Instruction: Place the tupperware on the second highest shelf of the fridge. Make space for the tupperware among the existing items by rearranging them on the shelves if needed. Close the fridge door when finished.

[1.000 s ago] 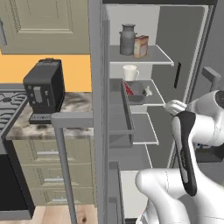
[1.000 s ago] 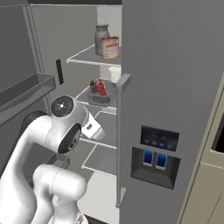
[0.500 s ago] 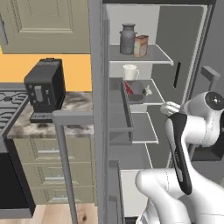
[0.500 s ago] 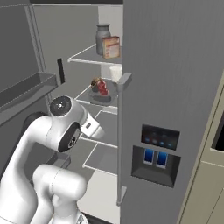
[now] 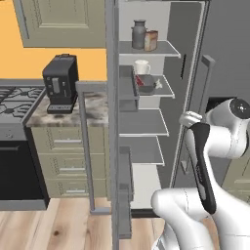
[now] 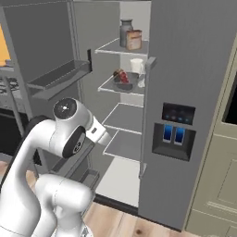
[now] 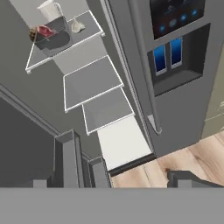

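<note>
So the fridge (image 6: 194,69) is standing with its door (image 5: 113,122) swung wide open, and the tupperware (image 6: 123,82) with the red and green bits is already sitting on the second highest shelf (image 6: 109,88), just beside the white mug (image 6: 137,65), with the metal milk-can jug (image 5: 139,34) and the orange-brown carton (image 5: 151,40) side by side on the top shelf above it. The gripper is pulled back well clear of the shelves with its jaws spread wide and nothing in them, one dark fingertip (image 7: 186,178) poking up at the bottom of the hand view over the wooden floor (image 7: 192,157). Off to the left there's a black coffee machine (image 5: 60,83) on the marble worktop (image 5: 95,111) next to the stove (image 5: 12,100).
</note>
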{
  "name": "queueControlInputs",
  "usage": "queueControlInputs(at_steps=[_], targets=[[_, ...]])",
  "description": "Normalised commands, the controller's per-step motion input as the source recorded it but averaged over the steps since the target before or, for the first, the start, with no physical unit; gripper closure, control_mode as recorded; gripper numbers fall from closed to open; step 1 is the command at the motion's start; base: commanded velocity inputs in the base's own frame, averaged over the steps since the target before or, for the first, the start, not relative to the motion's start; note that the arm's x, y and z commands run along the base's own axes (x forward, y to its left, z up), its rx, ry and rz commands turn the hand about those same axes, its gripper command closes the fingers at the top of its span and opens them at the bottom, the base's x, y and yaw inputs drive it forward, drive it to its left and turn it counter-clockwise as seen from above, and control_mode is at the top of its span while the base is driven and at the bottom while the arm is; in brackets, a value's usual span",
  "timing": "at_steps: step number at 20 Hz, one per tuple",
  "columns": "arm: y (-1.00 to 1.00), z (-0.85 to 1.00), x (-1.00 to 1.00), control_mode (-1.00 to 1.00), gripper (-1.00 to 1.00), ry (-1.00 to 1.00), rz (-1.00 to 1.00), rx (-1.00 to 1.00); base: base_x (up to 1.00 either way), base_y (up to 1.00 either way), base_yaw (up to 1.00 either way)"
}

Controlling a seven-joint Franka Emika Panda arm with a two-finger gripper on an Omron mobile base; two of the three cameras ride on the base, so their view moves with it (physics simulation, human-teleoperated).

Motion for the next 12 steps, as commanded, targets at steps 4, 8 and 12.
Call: queueControlInputs(at_steps=[4,8,12], targets=[[0.00,0.00,0.00,1.00,-1.00,0.00,0.00,0.00,-0.63,0.16,0.00],[0.00,0.00,0.00,1.00,-1.00,0.00,0.00,0.00,-0.43,0.18,-0.01],[0.00,0.00,0.00,1.00,-1.00,0.00,0.00,0.00,-0.05,0.27,-0.01]])
